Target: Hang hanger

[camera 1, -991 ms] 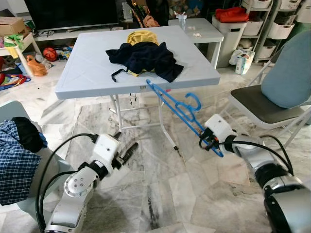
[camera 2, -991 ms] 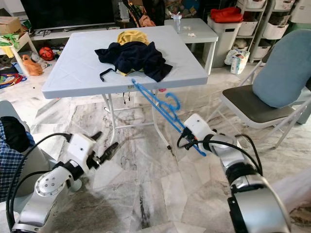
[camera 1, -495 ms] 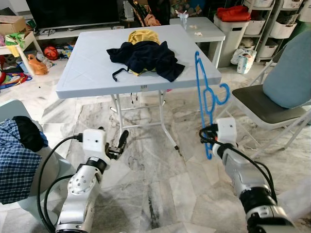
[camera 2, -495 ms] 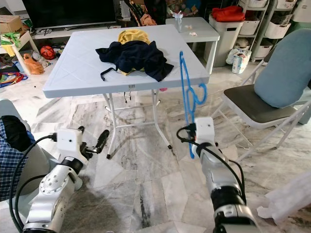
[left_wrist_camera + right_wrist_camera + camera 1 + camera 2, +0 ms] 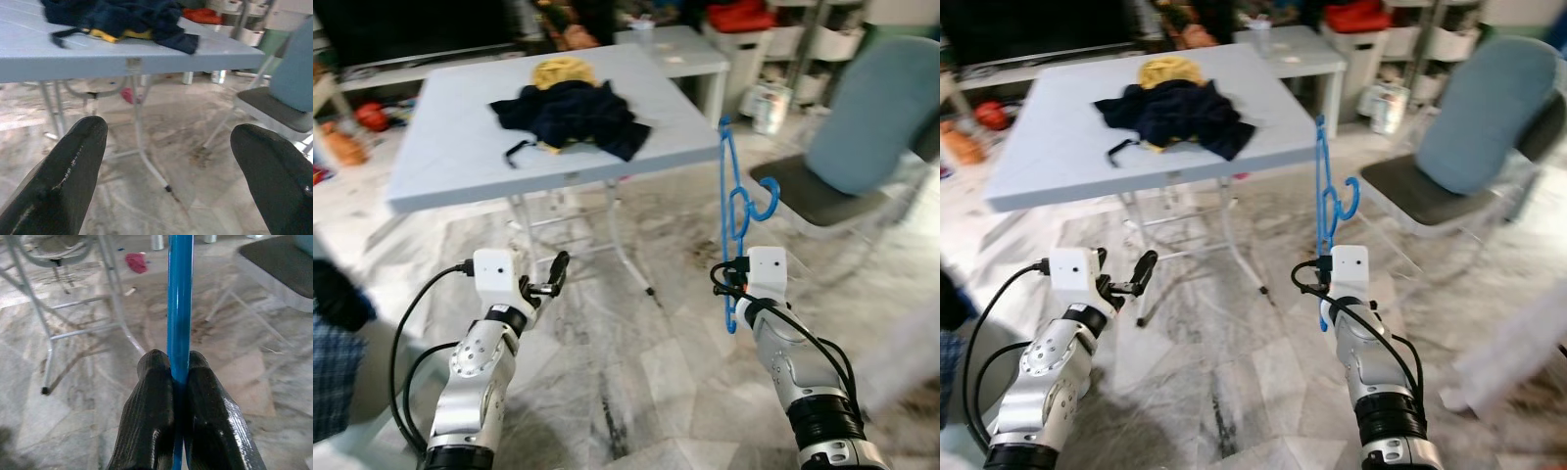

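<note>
Right wrist view, slim blue hanger (image 5: 180, 308), upright

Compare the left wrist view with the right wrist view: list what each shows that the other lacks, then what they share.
Left wrist view: the left hand, fingers spread apart, and the grey table with dark clothes on it.

Right wrist view: the right hand, fingers pinched on the blue hanger, which stands upright in its grip.

Both: the marble floor, a chair and the table's white metal legs.
</note>
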